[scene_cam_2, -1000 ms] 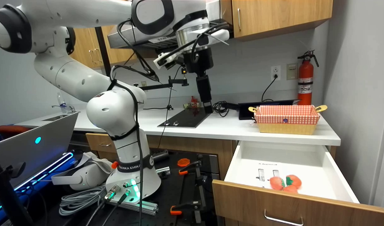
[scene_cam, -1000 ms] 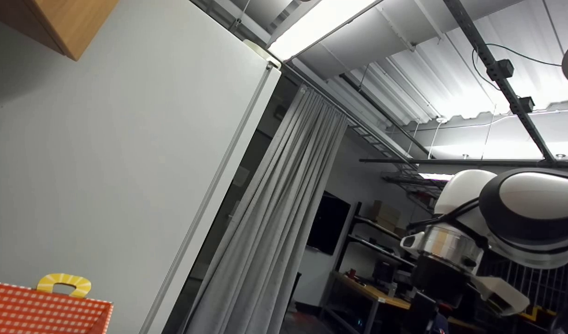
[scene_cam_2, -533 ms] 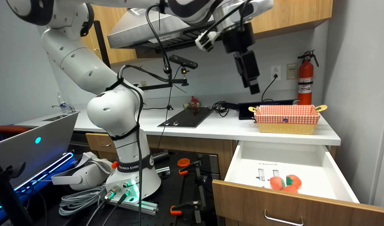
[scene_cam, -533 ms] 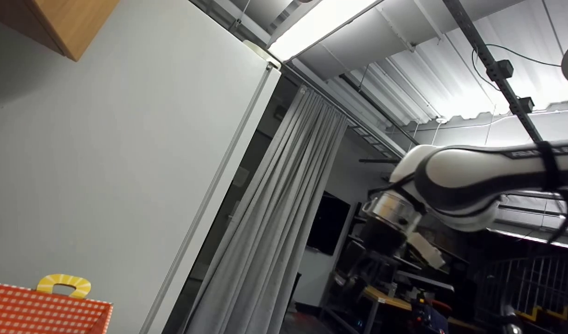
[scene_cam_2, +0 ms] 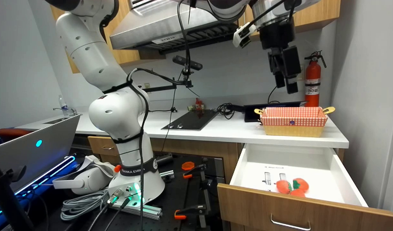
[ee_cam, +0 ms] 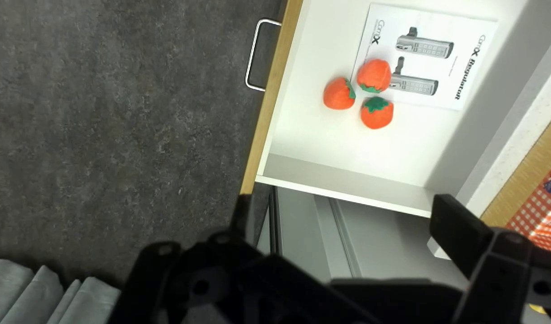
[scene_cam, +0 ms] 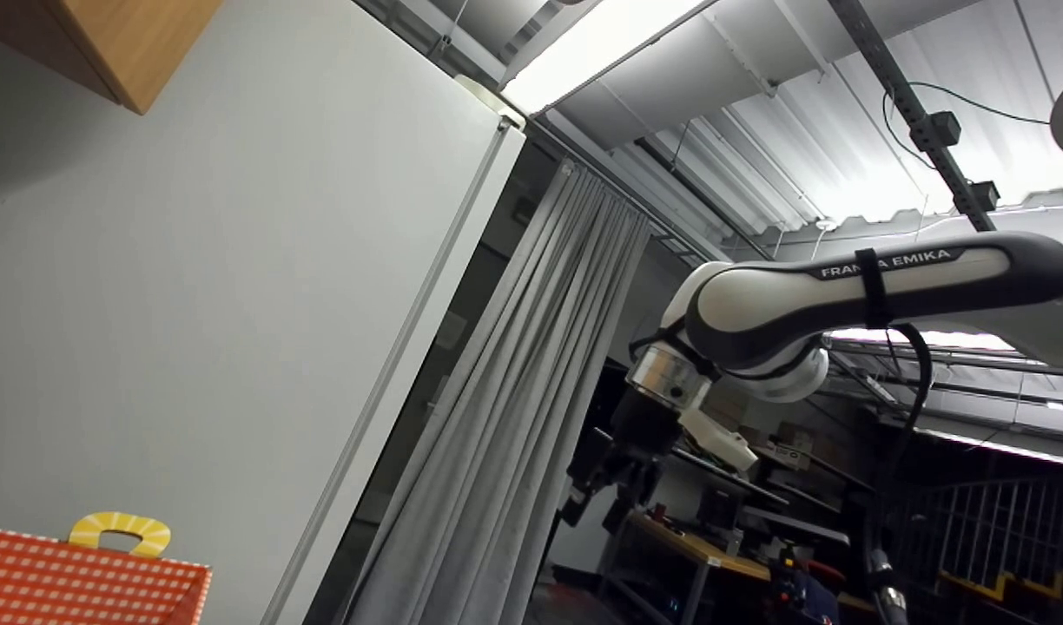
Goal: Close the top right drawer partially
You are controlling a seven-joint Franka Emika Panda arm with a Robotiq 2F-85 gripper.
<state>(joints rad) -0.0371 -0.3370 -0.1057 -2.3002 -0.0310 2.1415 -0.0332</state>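
Observation:
The drawer stands wide open in an exterior view, with a brown wood front (scene_cam_2: 305, 208) and a silver handle (scene_cam_2: 289, 226). In the wrist view, the drawer's wood front edge (ee_cam: 271, 103) and handle (ee_cam: 253, 55) also show. Three orange-red stuffed fruits (ee_cam: 374, 75) and a printed sheet (ee_cam: 460, 58) lie inside. My black gripper (scene_cam_2: 286, 86) hangs in the air above the counter basket, higher than the drawer and apart from it. The gripper also shows in an exterior view (scene_cam: 592, 512). In the wrist view, my gripper (ee_cam: 343, 207) has its fingers wide apart with nothing between them.
A red-checked basket (scene_cam_2: 292, 123) stands on the white counter (scene_cam_2: 241, 133) above the drawer. A fire extinguisher (scene_cam_2: 313, 80) and a dark flat object (scene_cam_2: 257, 112) are behind it. A range hood (scene_cam_2: 170, 25) and upper cabinets (scene_cam_2: 315, 14) hang overhead. A wall (scene_cam_2: 366, 96) stands beside the drawer.
My arm has swung from above the cooktop to above the basket, toward the drawer's side. The fingers now show apart. The drawer and its contents have not moved.

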